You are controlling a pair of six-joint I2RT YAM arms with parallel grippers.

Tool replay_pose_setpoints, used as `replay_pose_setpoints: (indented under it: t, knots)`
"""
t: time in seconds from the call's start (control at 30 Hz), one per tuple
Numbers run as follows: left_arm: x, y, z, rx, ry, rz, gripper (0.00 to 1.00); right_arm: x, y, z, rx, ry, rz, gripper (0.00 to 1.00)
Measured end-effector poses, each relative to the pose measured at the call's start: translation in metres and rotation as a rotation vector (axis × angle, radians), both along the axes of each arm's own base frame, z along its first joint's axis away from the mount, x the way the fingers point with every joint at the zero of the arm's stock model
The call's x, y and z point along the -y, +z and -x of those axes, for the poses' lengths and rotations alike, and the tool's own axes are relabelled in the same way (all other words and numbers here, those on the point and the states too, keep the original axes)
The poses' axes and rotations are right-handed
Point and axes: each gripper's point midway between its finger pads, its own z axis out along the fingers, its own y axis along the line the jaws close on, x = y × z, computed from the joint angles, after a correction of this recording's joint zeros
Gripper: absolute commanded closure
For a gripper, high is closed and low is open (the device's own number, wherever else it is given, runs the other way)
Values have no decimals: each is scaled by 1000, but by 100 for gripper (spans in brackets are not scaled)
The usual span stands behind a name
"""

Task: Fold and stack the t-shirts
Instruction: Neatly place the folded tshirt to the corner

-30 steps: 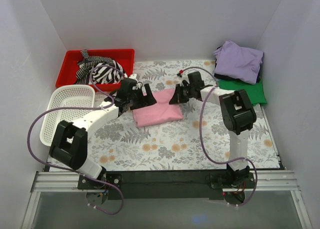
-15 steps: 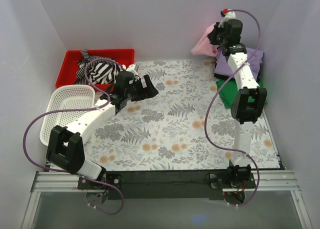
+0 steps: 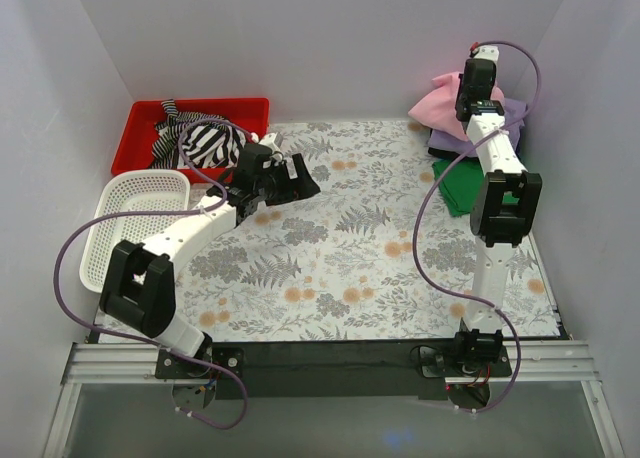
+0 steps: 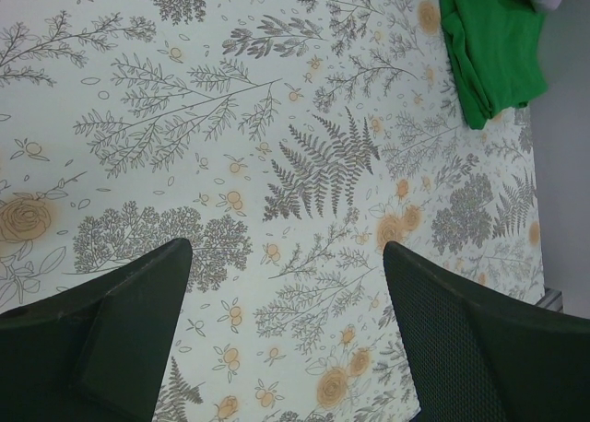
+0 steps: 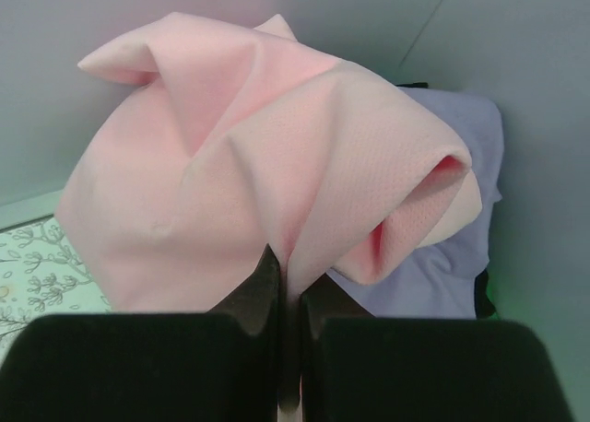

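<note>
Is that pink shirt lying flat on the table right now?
No, the pink t-shirt is bunched up in the air, pinched in the right arm's jaws, near the lavender t-shirt.

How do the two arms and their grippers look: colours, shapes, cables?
The left arm and the right arm have white links between bulky black joint housings. A thin purple cable runs in loose loops beside each arm. The left gripper and the right gripper are black, each with two broad fingers; a fine dotted texture shows on the left ones.
</note>
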Motion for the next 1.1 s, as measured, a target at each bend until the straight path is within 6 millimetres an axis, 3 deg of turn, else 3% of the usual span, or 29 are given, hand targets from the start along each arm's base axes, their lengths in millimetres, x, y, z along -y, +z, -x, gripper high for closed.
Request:
replay_pose_setpoints:
  t: [0.23, 0.4, 0.6, 0.8, 0.93, 1.1]
  knots:
    - [5, -7, 1, -19, -27, 11, 16, 16, 6, 9, -14, -101, 108, 99]
    - [9, -11, 2, -33, -46, 17, 16, 30, 9, 31, -53, -139, 212, 99]
    - [11, -12, 3, -37, -60, 24, 16, 30, 18, 48, -28, -125, 311, 99]
    - [12, -10, 2, -26, -64, 27, 16, 31, 0, 47, -14, -107, 364, 99]
    - [13, -10, 1, -22, -67, 24, 16, 56, -14, 53, -34, -138, 378, 99]
    - [15, -15, -4, -31, -70, 20, 16, 107, -10, 64, -22, -269, 393, 99]
